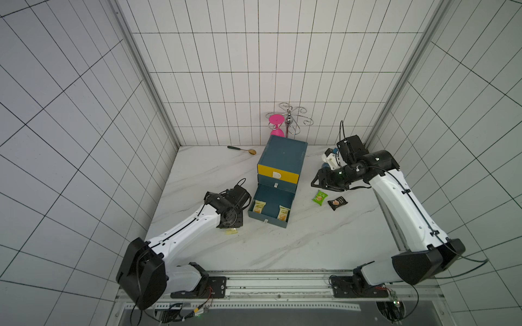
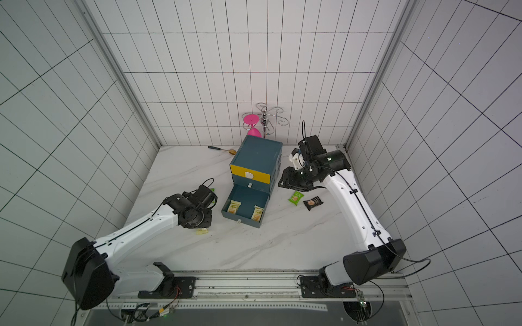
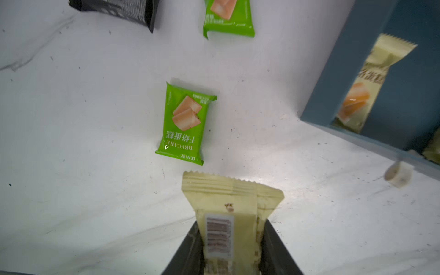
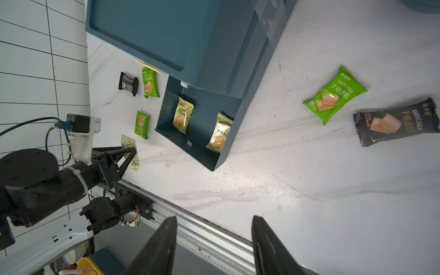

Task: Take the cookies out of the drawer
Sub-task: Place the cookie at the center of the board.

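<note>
The bottom drawer [image 1: 267, 221] of the blue cabinet stands pulled open, with two pale yellow cookies [image 1: 260, 206] [image 1: 283, 213] lying inside. My left gripper [image 3: 232, 222] is shut on a third pale yellow cookie packet [image 3: 228, 197], low over the table left of the drawer [image 3: 333, 78]. Beyond it on the table lie two green packets [image 3: 185, 123] [image 3: 228, 19] and a black one [image 3: 119, 12]. Right of the drawer lie a green packet [image 1: 320, 197] and a black packet [image 1: 337, 203]. My right gripper [image 4: 214, 220] hovers open and empty beside the cabinet.
The cabinet [image 1: 282, 152] has a shut yellow top drawer [image 1: 278, 172]. Behind it stand a pink glass [image 1: 276, 124] and a metal wire rack [image 1: 293, 118]. A spoon [image 1: 243, 149] lies near the back wall. A metal rail [image 1: 276, 279] runs along the table's front edge.
</note>
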Tool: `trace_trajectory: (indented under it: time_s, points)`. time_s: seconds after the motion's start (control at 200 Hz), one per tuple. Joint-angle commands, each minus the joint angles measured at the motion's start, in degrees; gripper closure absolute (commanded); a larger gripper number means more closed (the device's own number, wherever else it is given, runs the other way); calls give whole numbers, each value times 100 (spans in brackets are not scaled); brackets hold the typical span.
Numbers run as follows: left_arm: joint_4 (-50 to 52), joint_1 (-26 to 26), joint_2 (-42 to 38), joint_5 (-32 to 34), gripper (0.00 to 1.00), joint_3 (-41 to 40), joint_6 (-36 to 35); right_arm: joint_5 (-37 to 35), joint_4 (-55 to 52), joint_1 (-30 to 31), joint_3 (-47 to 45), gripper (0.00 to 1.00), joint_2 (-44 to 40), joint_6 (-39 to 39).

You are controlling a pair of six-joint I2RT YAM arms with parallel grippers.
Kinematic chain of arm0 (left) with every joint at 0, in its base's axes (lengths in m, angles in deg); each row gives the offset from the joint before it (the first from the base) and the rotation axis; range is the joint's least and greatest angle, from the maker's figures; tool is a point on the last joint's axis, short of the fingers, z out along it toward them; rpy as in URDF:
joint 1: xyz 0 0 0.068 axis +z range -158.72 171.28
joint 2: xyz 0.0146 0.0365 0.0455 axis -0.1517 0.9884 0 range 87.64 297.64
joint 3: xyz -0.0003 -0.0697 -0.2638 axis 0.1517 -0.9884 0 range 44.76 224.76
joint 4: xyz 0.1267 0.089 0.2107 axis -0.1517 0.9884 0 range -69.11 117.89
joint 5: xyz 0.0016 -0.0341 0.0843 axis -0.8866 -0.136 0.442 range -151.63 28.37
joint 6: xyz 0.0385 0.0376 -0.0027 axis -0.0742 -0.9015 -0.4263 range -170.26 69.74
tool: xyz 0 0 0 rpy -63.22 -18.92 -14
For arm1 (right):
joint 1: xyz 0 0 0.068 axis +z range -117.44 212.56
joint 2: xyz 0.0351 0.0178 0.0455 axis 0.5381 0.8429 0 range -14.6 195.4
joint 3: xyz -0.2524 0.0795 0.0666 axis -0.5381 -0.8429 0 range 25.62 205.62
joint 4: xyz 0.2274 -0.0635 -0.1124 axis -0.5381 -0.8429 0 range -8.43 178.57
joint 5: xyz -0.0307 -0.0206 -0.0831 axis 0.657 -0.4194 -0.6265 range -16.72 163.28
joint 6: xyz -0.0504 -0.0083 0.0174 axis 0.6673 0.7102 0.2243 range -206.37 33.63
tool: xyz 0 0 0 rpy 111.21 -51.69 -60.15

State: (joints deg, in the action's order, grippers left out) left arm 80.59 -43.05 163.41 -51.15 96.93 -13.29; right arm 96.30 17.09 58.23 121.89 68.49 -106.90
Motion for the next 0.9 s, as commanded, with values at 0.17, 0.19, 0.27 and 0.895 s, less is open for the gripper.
trace_trajectory:
  time_s: [0.17,0.19,0.27,0.895]
  points:
    - [-903,75,658,-82,59,-118,270,-130,-51,200,-268,46,-170,-108]
    - [-941,75,706,-86,58,-125,272,-129,-35,208,-289,46,-170,-109]
    - [-1059,92,971,-77,56,-130,234,-138,-8,209,-360,46,-179,-117]
    - [-760,-515,-1418,-841,28,15,1409,-458,249,1599,-300,47,219,-708]
